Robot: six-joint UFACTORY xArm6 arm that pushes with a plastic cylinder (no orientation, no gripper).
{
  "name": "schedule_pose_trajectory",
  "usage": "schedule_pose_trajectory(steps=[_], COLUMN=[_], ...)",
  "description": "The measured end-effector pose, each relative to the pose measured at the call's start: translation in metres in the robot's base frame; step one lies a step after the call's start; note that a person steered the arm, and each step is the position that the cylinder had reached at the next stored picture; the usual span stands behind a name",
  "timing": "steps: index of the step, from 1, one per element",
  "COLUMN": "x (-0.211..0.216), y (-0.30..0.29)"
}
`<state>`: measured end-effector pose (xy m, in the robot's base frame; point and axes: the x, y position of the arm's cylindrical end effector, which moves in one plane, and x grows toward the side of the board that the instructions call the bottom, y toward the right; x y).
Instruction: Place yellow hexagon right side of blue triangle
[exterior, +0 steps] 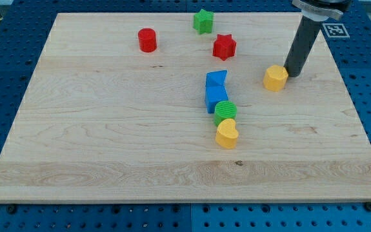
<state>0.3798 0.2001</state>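
- The rod comes down from the far right corner of the bench (75,161), and my tip (293,75) rests just at the right of the yellow hexagon (275,78), touching it or nearly so.
- There are no fingers on this arm, only the straight dark rod, so nothing opens or closes.
- The yellow hexagon sits toward the right edge, a little beyond the middle of the bench.
- The blue triangle (216,78) lies near the centre, to the left of the hexagon and apart from it.
- A blue block (215,97) sits right against the triangle's near side, then a green cylinder (225,111) and a yellow heart (226,134), all in a close column.
- Near the far edge stand a green star (202,21), a red star (224,46) and a red cylinder (147,40).
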Motion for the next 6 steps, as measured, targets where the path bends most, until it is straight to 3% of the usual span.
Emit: schedule_pose_trajectory(steps=[6], x=[0.008], y=[-0.029])
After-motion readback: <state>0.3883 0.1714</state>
